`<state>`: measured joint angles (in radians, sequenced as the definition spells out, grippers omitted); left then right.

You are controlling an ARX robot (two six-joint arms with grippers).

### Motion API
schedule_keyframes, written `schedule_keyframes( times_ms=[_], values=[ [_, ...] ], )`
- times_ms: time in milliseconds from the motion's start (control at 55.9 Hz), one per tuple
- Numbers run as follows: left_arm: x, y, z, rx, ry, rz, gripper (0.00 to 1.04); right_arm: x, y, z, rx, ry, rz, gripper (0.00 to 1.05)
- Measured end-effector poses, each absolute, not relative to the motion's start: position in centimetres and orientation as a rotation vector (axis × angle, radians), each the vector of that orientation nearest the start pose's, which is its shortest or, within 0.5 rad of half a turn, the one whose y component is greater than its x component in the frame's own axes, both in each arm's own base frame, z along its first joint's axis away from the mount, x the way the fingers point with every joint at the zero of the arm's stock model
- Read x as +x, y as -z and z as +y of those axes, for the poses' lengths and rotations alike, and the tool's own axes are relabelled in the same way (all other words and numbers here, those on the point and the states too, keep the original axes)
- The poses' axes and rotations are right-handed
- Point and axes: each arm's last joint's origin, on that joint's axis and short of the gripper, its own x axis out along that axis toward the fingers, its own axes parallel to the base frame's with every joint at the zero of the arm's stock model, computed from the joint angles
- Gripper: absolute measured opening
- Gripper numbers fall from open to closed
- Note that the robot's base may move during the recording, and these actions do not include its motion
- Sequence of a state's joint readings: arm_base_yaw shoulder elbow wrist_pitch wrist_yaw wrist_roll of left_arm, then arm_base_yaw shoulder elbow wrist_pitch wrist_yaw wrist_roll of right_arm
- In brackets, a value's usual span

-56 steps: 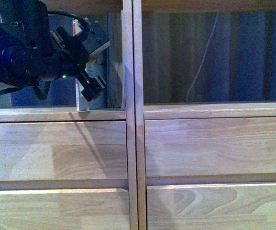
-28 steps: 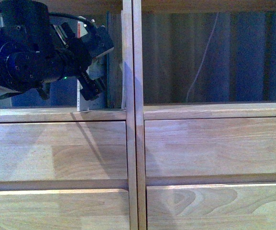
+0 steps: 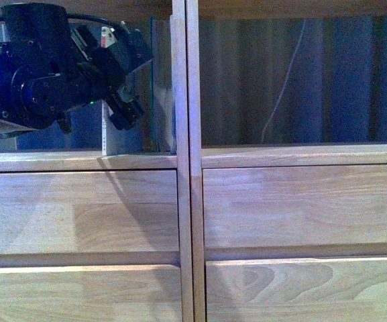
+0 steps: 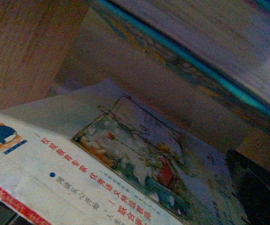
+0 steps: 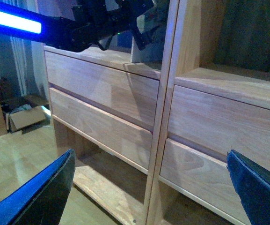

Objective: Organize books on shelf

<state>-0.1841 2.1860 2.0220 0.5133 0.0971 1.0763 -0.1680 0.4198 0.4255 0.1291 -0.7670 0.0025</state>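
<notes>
Two books stand in the left open compartment of the shelf (image 3: 185, 201). The white paperback (image 4: 125, 154) is upright on the ledge, and the slim green-edged book (image 3: 154, 80) is just beside the double divider. The paperback's cover shows red Chinese lines, too blurred to read, and one painted picture. The left gripper (image 3: 123, 77) seems clamped on it. The right gripper (image 5: 149, 157) hangs spread wide before four drawer fronts (image 3: 79, 211).

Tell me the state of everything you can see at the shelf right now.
White book, upright on the shelf, gripped.
Green-edged book, upright beside the divider.
Left gripper, shut on the white book.
Right gripper, open, holding nothing.
Drawers, shut.
</notes>
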Motion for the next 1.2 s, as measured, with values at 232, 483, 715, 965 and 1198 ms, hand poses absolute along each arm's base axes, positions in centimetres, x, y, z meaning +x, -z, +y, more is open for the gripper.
schedule_keyframes(
  times_ms=[232,483,715,965,1198],
  values=[
    [50.5,-35.4,-10.7,1.045,0.124,-0.450,0.97,11.3,-28.4,0.1,-0.059,-0.598,-0.121,0.98],
    [49.7,-34.7,-10.0,0.997,0.141,-0.445,0.97,11.3,-28.4,0.1,-0.059,-0.598,-0.121,0.98],
    [46.3,-36.0,-7.8,0.692,0.169,-0.417,0.97,11.3,-28.4,0.1,-0.059,-0.598,-0.121,0.98],
    [42.0,-35.9,-4.2,0.308,0.200,-0.274,0.97,11.3,-28.4,0.1,-0.059,-0.598,-0.121,0.98],
    [34.2,-34.2,-4.0,0.142,0.427,-0.225,0.97,11.3,-28.4,0.1,-0.059,-0.598,-0.121,0.98]
  ],
)
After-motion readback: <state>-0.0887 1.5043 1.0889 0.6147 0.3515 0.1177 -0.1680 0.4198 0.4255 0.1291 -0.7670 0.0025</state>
